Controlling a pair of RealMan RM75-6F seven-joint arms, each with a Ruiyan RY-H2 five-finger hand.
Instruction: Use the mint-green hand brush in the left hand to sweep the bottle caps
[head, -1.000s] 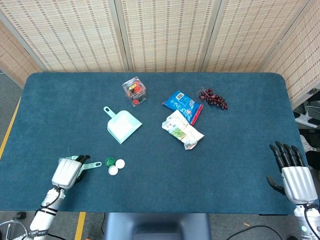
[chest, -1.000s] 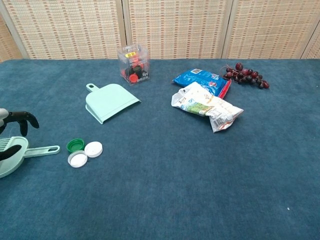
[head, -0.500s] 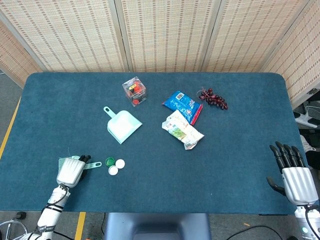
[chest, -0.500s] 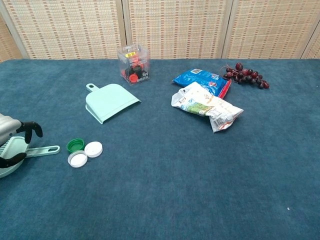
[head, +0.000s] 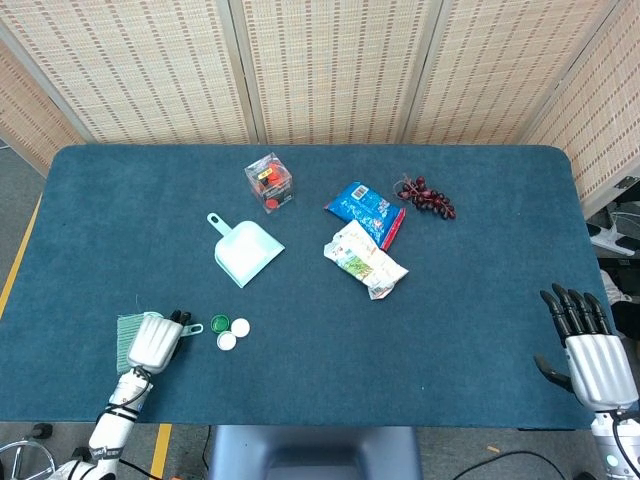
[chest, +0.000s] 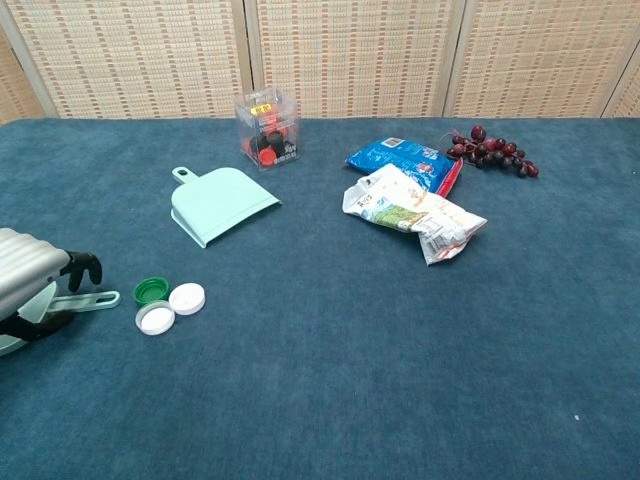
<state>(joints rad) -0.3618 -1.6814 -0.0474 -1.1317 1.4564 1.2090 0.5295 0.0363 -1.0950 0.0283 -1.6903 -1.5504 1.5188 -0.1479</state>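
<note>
Left hand (head: 157, 340) wraps the mint-green hand brush (chest: 62, 301) (grip not plainly settled); firm it before sweeping the bottle caps (head: 229, 331) beside it.

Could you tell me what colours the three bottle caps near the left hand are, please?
One green cap and two white caps; clearest in the chest view.

The left hand (chest: 38, 285) is lying over the mint-green hand brush (chest: 85, 299) at the table's left edge, its dark fingers (chest: 88, 268) curling down around the handle, whose tip is pointing toward the bottle caps (chest: 168, 304) just beside it. A mint-green dustpan (chest: 222, 206) is sitting farther back, with a clear box (chest: 267, 129), snack bags (chest: 412, 205) and grapes (chest: 492, 150) lying beyond.
</note>
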